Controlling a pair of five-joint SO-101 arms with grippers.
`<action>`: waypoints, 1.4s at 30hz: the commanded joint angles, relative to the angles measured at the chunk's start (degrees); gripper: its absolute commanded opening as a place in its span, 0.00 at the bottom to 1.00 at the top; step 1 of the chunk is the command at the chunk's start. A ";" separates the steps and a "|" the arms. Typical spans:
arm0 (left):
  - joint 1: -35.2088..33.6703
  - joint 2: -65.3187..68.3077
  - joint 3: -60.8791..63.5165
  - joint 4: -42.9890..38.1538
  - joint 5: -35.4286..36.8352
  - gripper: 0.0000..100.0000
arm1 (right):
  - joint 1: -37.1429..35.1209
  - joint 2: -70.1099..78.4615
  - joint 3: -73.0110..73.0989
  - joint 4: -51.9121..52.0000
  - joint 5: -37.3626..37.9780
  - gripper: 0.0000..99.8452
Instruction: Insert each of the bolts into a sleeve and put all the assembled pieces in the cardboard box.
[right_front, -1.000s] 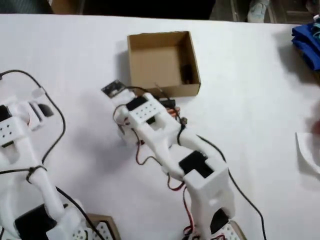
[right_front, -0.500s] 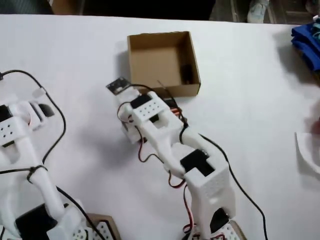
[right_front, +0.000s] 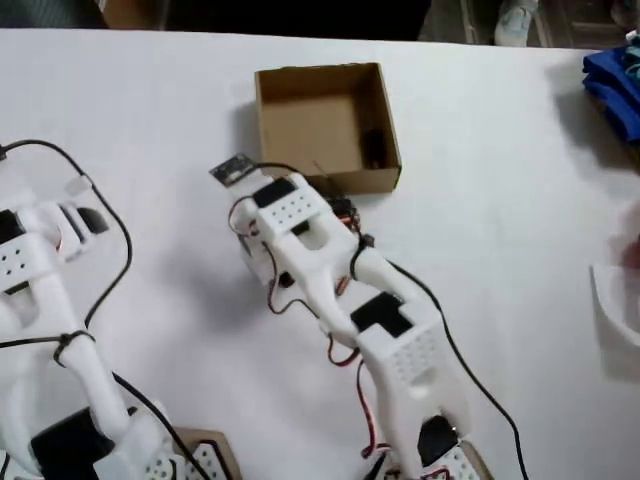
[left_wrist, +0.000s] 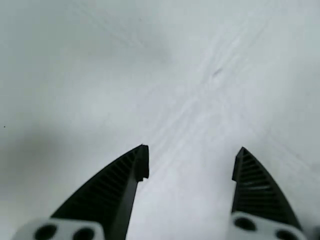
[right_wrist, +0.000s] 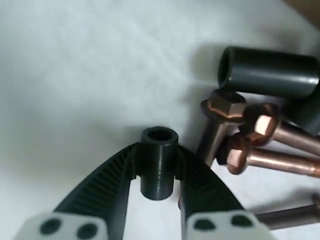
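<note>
Broadly, a white bench (right_front: 500, 150) is filling most of the high view, with a dark strip of room (right_front: 300, 15) running behind its far edge and a blue cloth (right_front: 612, 85) lying at its right edge. The right arm (right_front: 320, 260) is stretching across the middle toward the cardboard box (right_front: 375, 180), which is sitting open near the far side; something dark is lying inside against one wall, too small to tell. The left arm (right_front: 40, 290) is standing at the left edge, well apart from the box.

The left gripper (left_wrist: 193, 150) is hanging over bare bench, its fingers (left_wrist: 115, 190) standing wide apart and touching nothing. The right gripper (right_wrist: 158, 150) is pinching a small black sleeve (right_wrist: 159, 170) between its fingers (right_wrist: 107, 185), the bore pointing away from the wrist. Just beside it, a bigger black sleeve (right_wrist: 270, 72) is lying on its side, touching a cluster of copper-coloured bolts (right_wrist: 265, 125).
</note>
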 joint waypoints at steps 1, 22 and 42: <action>-0.44 -2.11 -0.13 0.44 -0.09 0.28 | -0.75 3.56 -3.60 4.26 -0.53 0.02; 2.55 -2.11 -0.04 1.23 -3.16 0.28 | -0.22 -27.74 18.37 -10.51 -7.38 0.02; 25.58 16.26 -17.54 15.91 -3.34 0.28 | 23.60 -81.27 67.60 -40.84 -6.95 0.02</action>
